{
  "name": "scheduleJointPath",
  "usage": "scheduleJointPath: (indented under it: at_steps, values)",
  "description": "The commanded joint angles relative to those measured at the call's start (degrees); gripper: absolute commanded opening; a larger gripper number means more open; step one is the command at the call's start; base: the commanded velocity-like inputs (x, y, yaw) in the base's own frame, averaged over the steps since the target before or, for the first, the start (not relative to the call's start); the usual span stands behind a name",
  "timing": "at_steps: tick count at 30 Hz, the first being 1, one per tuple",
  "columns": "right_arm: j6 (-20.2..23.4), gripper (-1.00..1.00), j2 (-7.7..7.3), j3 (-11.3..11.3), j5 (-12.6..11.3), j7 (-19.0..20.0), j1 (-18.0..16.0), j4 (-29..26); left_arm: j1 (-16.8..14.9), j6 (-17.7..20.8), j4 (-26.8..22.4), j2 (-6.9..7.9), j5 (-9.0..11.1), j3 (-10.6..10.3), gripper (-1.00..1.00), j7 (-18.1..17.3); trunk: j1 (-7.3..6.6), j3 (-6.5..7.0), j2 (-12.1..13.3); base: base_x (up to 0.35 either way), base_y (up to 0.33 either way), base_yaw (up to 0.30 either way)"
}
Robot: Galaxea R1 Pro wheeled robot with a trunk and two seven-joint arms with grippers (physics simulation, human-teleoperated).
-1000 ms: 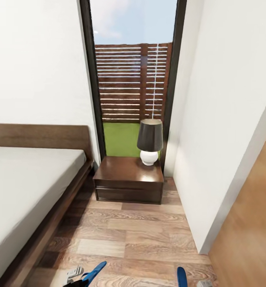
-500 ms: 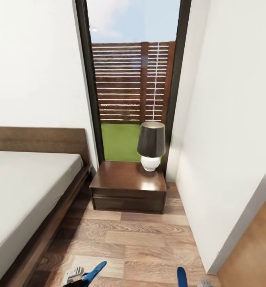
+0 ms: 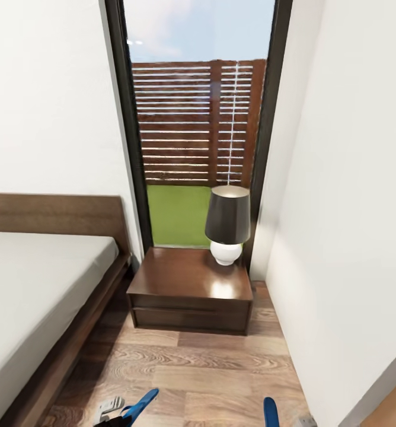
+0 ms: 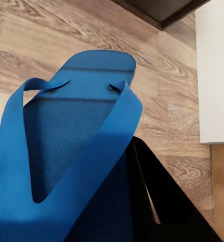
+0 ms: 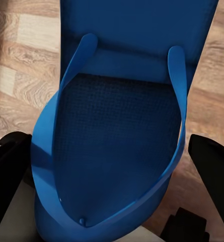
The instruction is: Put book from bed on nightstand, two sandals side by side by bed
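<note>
My jaws each clamp a sandal, left sandal (image 4: pixel 76 146) and right sandal (image 5: pixel 124 116), carried clear of the floor (image 3: pixel 222 367) for setting beside the bed (image 3: pixel 38 284).

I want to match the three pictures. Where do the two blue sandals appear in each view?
Head view: both at the bottom edge, the left sandal left of centre, the right sandal right of centre.
Left wrist view: the left sandal close up, straps toward the camera.
Right wrist view: the right sandal between the dark jaws.
Shared landmark: the wood plank floor beneath them.
</note>
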Motion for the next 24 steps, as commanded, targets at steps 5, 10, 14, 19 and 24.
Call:
scheduleJointPath:
  at_steps: [5, 10, 14, 19, 24]
  values:
    - [0.57, -1.0, 0.0, -0.6, 0.28, 0.32, -0.01, -0.12, -0.02, -0.6, 0.05, 0.02, -0.71, 0.39, -1.0, -0.04, 0.03, -0.06, -0.02, 0.33, 0.0, 0.0]
    - [0.57, -1.0, 0.0, -0.6, 0.28, 0.32, -0.01, -0.12, -0.09, -0.6, 0.05, 0.01, -0.71, 0.39, -1.0, -0.04, 0.03, -0.06, -0.02, 0.33, 0.0, 0.0]
    - [0.57, -1.0, 0.0, -0.6, 0.28, 0.32, -0.01, -0.12, -0.05, -0.6, 0.05, 0.02, -0.71, 0.39, -1.0, -0.04, 0.03, -0.06, -0.02, 0.329, 0.0, 0.0]
    - [0.57, -1.0, 0.0, -0.6, 0.28, 0.32, -0.01, -0.12, -0.03, -0.6, 0.05, 0.0, -0.71, 0.39, -1.0, -0.04, 0.03, -0.06, -0.02, 0.285, 0.0, 0.111]
    - [0.57, -1.0, 0.0, -0.6, 0.28, 0.25, -0.01, -0.12, -0.04, -0.6, 0.05, 0.02, -0.71, 0.39, -1.0, -0.04, 0.03, -0.06, -0.02, 0.072, 0.0, 0.228]
